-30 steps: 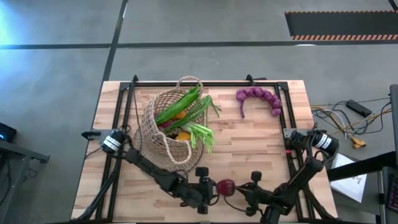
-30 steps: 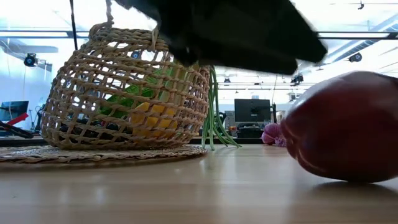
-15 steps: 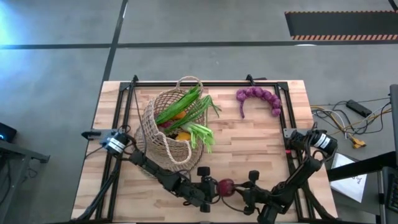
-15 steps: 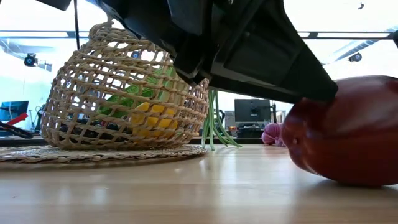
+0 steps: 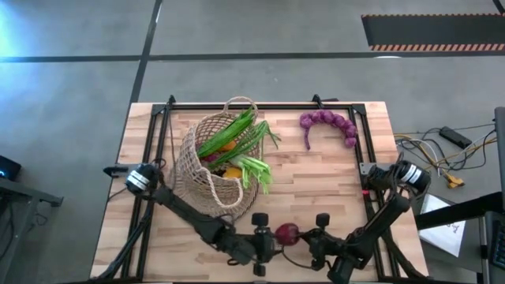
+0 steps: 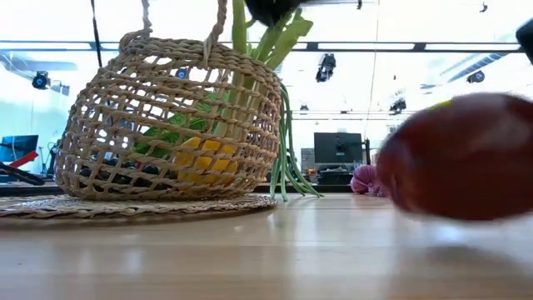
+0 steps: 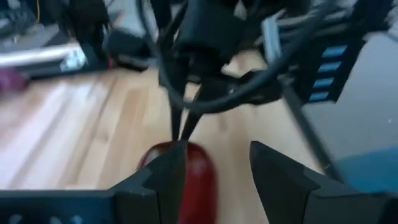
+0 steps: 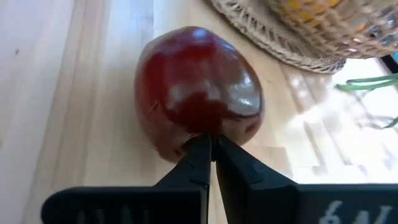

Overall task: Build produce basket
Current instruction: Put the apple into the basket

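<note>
At table's near edge, right claw (image 8: 210, 148) closed against red onion (image 8: 198, 87), left claw (image 7: 214, 163) parted.

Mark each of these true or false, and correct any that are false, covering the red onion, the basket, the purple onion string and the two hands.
1. The red onion lies on the table between the two hands. True.
2. The right hand is wide open. False: its fingers are shut, tips meeting at the onion's end.
3. The basket is empty. False: leek, green beans and orange peppers show in it.
4. The purple string of onions lies on the table outside the basket. True.
5. The left hand grips the basket handle. False: it is at the red onion, near the table's front edge.
</note>
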